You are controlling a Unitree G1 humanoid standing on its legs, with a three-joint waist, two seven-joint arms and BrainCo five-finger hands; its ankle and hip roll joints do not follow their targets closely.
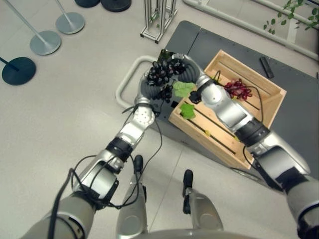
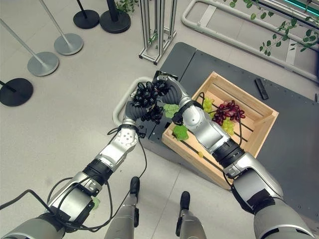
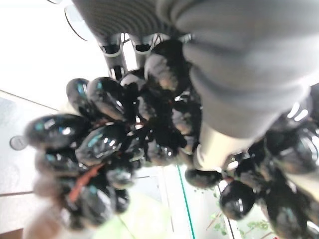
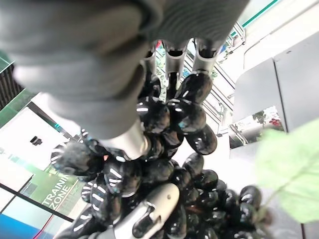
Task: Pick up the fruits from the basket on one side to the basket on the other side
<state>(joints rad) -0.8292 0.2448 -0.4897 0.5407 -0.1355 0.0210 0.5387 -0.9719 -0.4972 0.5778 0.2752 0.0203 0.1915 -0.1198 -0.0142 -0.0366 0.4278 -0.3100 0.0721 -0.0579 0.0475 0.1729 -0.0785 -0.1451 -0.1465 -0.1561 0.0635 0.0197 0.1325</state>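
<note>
A bunch of black grapes (image 1: 160,74) with green leaves (image 1: 184,89) hangs in the air over the left edge of the dark table (image 1: 294,114), just off the near left corner of the wooden crate (image 1: 259,107). My left hand (image 1: 148,88) comes up from below left and my right hand (image 1: 187,68) reaches across from the right, so the two meet at the bunch. The left wrist view has fingers (image 3: 114,50) and thumb curled round the grapes (image 3: 104,139). In the right wrist view, fingers (image 4: 174,55) and thumb likewise close on the grapes (image 4: 164,119).
Red grapes (image 1: 238,89) and green grapes (image 2: 209,105) lie in the crate. A black remote-like object (image 1: 266,67) rests on the table behind it. A white tubular rail (image 1: 124,82), a metal frame (image 1: 159,20) and stanchion bases (image 1: 45,42) stand on the floor to the left.
</note>
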